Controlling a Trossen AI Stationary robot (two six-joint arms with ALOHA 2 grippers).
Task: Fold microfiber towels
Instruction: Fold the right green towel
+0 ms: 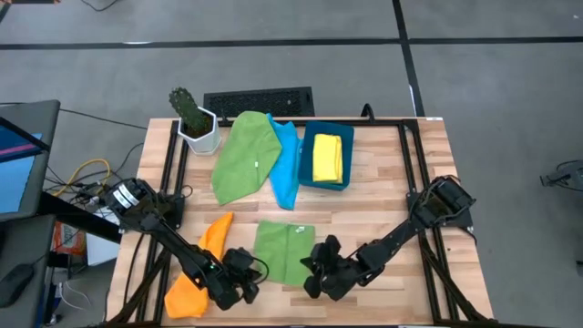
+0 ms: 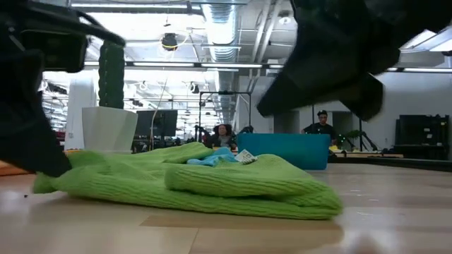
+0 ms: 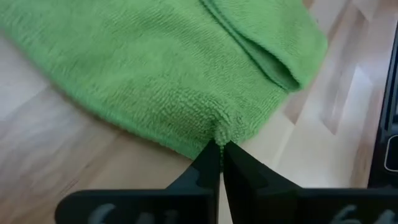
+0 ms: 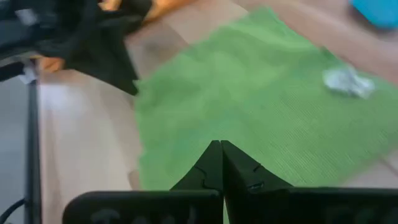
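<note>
The folded green microfiber towel [image 1: 283,251] lies at the near middle of the wooden table [image 1: 383,196]. The left gripper [image 3: 220,147] pinches its near left corner, fingers closed on the cloth. The right gripper [image 4: 220,145] sits at the towel's near right edge, fingers closed but empty. An orange towel [image 1: 202,264] lies to the left.

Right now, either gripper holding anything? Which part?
Left gripper is shut on the near edge of the folded green towel. Right gripper is shut too, but empty.
</note>
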